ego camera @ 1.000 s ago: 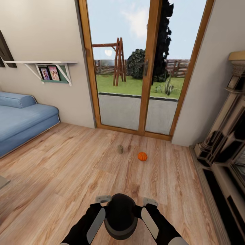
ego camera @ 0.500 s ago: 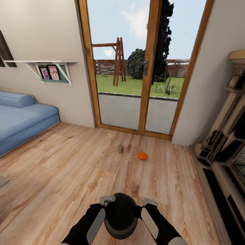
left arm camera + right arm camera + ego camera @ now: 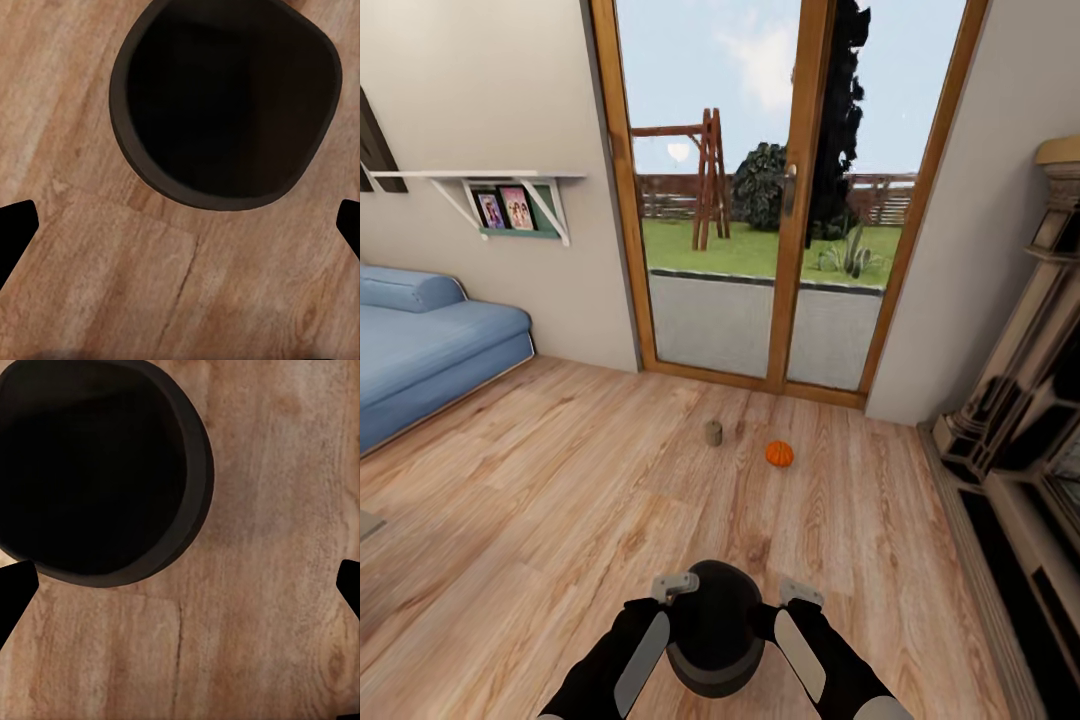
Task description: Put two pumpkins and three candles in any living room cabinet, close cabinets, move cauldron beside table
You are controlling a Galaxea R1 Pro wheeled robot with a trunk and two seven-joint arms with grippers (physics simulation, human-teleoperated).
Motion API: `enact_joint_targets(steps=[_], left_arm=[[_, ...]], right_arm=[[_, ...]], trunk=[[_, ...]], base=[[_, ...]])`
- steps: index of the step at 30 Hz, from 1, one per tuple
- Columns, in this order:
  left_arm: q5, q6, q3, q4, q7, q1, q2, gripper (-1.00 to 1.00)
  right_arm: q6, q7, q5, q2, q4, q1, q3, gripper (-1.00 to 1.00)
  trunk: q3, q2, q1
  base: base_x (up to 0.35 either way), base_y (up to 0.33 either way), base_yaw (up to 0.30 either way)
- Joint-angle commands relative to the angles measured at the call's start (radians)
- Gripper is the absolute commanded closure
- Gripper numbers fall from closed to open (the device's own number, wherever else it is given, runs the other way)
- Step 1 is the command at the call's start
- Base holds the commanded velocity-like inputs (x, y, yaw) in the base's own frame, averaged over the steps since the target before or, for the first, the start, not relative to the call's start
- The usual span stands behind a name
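The cauldron (image 3: 714, 625) sits low in the head view, right in front of the robot, between the two forearms, its matt black belly over the wooden floor (image 3: 560, 500). The left gripper (image 3: 672, 583) and the right gripper (image 3: 801, 593) stand at either side of it, close by its rim; whether they touch it cannot be told. In the left wrist view the cauldron's wide dark mouth (image 3: 225, 105) lies over the planks, and the jaws are wide, with only the two black fingertips (image 3: 13, 232) at the frame's edges and nothing between them. The right wrist view shows the same: the pot's mouth (image 3: 97, 472), the jaws spread wide, a dark fingertip (image 3: 15, 596) at each side.

Farther ahead on the floor a small orange pumpkin (image 3: 779, 453) lies just beside a stubby grey-beige candle (image 3: 713, 432), the two apart. Behind them stands the glazed wood-framed door (image 3: 780, 200) onto a garden. A blue sofa (image 3: 430, 345) runs along the left wall under a white shelf (image 3: 480, 185) with framed pictures, and a dark carved fireplace surround (image 3: 1020, 400) stands at the right
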Motion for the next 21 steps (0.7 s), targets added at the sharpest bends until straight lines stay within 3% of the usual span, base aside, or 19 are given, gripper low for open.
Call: enact_joint_targets(steps=[1, 21], left_arm=[[0.011, 0.002, -0.003, -0.001, 0.010, 0.000, 0.000, -1.00], [0.012, 0.002, -0.003, -0.001, 0.010, -0.001, 0.001, -1.00]], right_arm=[[0.002, -0.010, -0.010, -0.001, -0.002, -0.001, 0.005, -1.00], [0.001, -0.010, -0.010, -0.001, -0.002, -0.001, 0.005, -1.00]], trunk=[[-0.004, -0.008, 0.004], [-0.067, -0.148, 0.080]], base=[[0.000, 0.000, 0.000], [0.000, 0.000, 0.000]])
